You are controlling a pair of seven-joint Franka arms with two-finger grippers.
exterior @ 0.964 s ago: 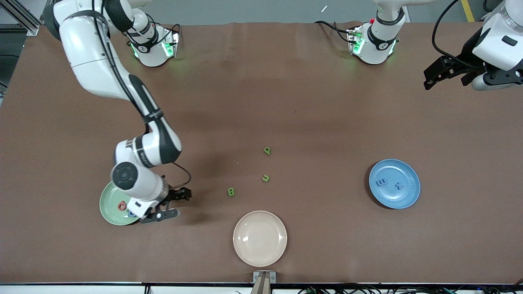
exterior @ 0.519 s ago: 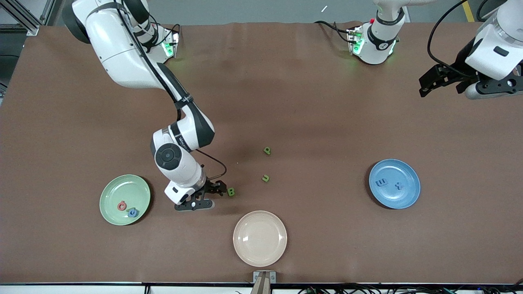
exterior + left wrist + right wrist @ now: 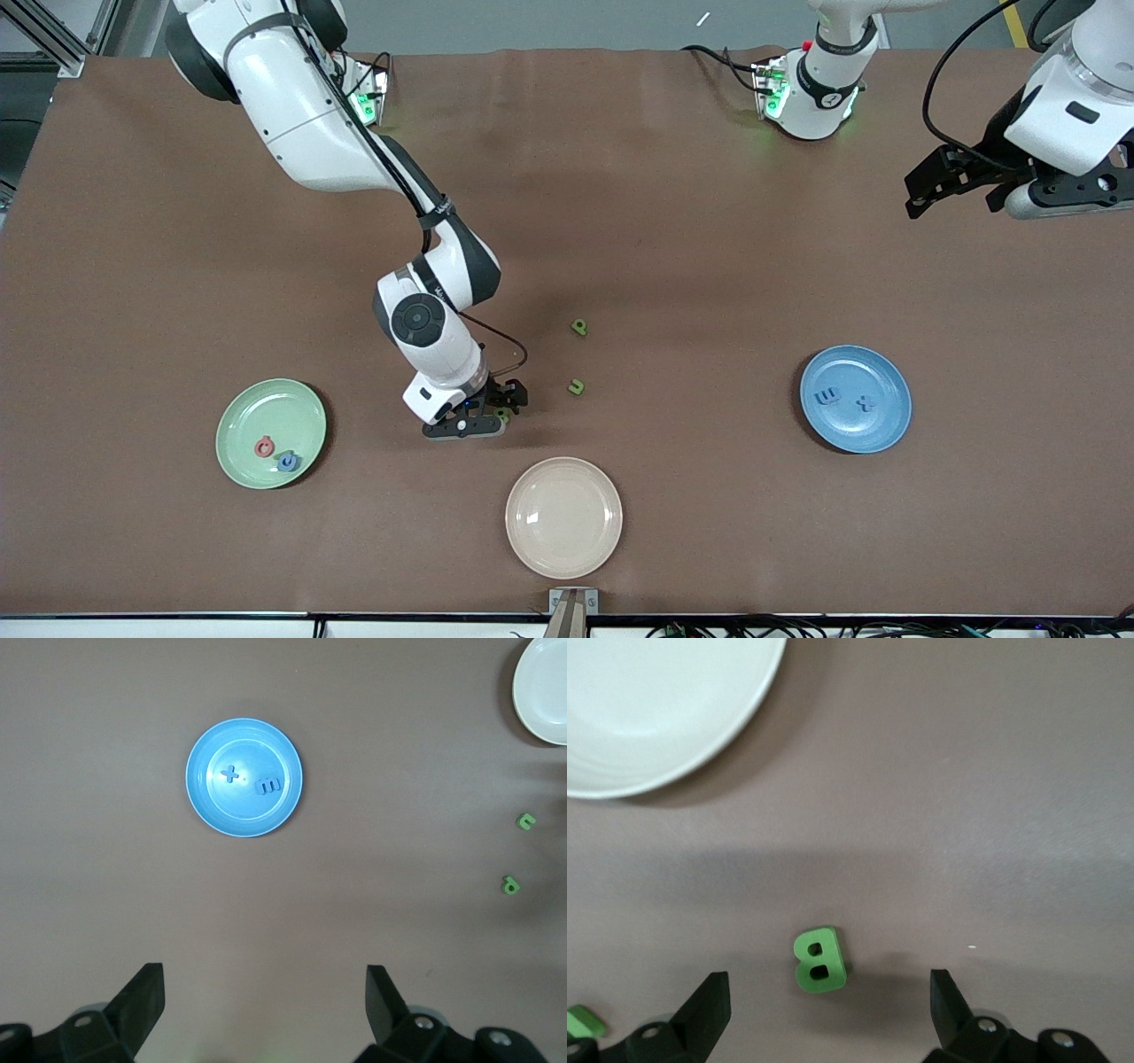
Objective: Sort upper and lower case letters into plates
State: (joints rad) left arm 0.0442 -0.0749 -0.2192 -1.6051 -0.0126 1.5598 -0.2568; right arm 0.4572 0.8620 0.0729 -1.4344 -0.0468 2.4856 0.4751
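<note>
Right claw (image 3: 490,416) hangs spread wide just over the green letter B (image 3: 820,960), which lies flat on the tabletop (image 3: 673,221) near the cream plate (image 3: 563,517); I'd centre it between the fingers, drop straight down and pinch gently. Left claw (image 3: 948,182) waits, also spread, high over its end of the bare brown tabletop.

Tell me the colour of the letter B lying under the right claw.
Green: a small chunky green toy letter B, lying flat on the brown table; clearest in the right wrist view.
</note>
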